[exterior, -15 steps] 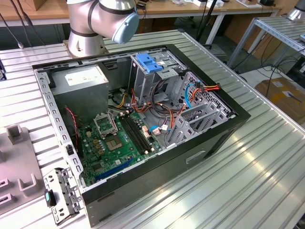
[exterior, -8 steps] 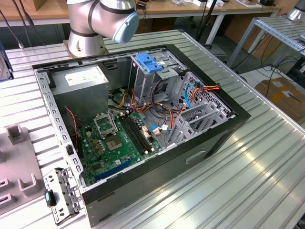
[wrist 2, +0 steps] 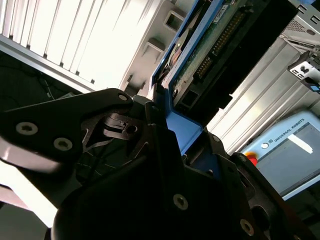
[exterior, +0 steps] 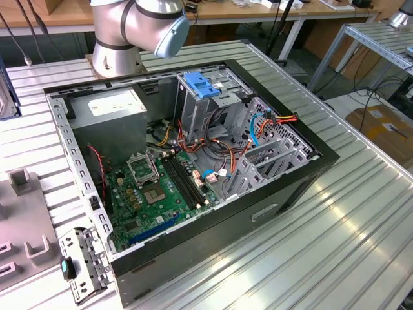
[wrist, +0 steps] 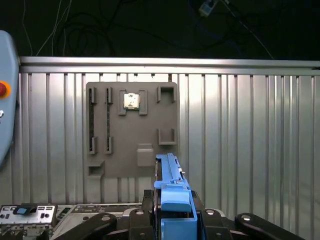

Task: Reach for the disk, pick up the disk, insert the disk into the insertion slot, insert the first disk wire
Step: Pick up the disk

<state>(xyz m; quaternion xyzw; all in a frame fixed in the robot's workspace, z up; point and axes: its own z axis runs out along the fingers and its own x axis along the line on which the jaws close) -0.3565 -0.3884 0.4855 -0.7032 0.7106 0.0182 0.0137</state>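
Above ribbed metal table [wrist: 250, 125], black hand [wrist: 175, 207] clamping flat blue-framed disk [wrist: 169, 172]

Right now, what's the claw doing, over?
Claw shut on the disk. Disk in the air, grey tray beyond. Loose wires beside the insertion slot.

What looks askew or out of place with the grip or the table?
Nothing stands out. In the first wrist view the disk sits straight, clamped in the gripper, and the grey fixture plate lies flat on the table with a chip seated in its pocket.
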